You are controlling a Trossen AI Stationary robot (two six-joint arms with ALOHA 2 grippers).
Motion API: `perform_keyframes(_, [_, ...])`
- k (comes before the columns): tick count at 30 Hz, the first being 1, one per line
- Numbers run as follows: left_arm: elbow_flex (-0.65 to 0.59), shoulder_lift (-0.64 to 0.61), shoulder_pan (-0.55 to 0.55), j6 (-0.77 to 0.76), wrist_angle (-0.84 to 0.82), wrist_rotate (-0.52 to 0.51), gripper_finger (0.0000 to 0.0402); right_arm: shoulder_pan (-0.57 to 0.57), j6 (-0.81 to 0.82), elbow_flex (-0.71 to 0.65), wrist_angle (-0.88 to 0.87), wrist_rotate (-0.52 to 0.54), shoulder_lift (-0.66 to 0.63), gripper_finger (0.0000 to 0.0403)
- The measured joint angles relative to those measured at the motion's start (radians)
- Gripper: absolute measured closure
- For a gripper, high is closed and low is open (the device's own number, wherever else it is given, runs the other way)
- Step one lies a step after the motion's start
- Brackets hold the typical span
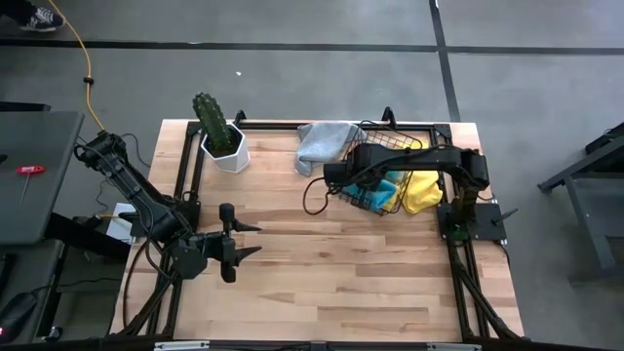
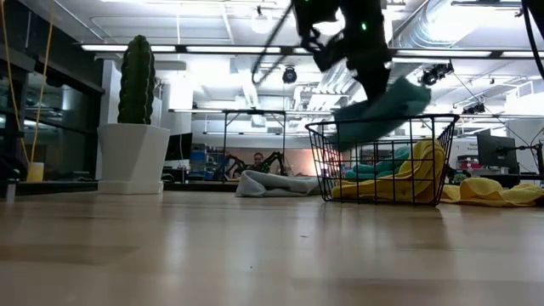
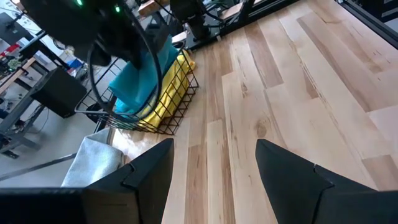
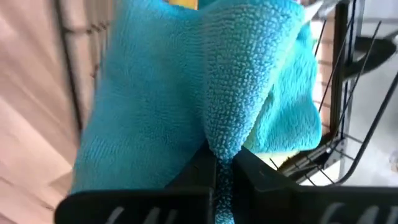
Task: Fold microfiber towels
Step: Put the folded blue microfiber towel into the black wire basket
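Observation:
My right gripper [image 4: 219, 171] is shut on a teal microfiber towel [image 4: 180, 81] over the black wire basket [image 1: 390, 146] at the table's far right. The low view shows that towel [image 2: 382, 106] hanging at the height of the basket's rim [image 2: 382, 119]. More teal and yellow towels [image 2: 399, 174] lie in the basket, and one yellow towel [image 1: 421, 190] lies on the table by its right side. A grey towel [image 1: 327, 144] lies on the table against the basket's left side. My left gripper [image 3: 214, 165] hovers open above the table's near left [image 1: 239, 244], holding nothing. My right gripper pinches a bunched fold of the teal towel [image 4: 219, 140] between its two fingers. The fingers come from above, slanting steeply down. The towel hangs slack below them, and its lower end [image 2: 344, 136] dips to about the basket's rim.
A cactus in a white pot [image 1: 222, 136] stands at the table's far left. Bare wooden tabletop [image 1: 341, 273] stretches across the middle and the near side. A black frame [image 1: 292, 125] runs along the table's far edge and sides.

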Motion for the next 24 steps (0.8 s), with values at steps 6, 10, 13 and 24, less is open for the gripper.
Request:
perform_keyframes(6, [0.0,0.0,0.0,0.0,0.0,0.0,0.0183,-0.032,-0.059,-0.125,0.112,0.002,0.001,0.0403])
perform_keyframes(10, [0.0,0.0,0.0,0.0,0.001,0.0,0.0184,-0.051,-0.104,-0.197,0.212,0.001,0.001,0.0403])
perform_keyframes(13, [0.0,0.0,0.0,0.0,0.001,0.0,0.0183,-0.061,-0.145,-0.214,0.253,-0.021,0.002,0.0403])
perform_keyframes(24, [0.0,0.0,0.0,0.0,0.001,0.0,0.0184,-0.072,-0.191,-0.214,0.382,-0.127,-0.052,0.0403])
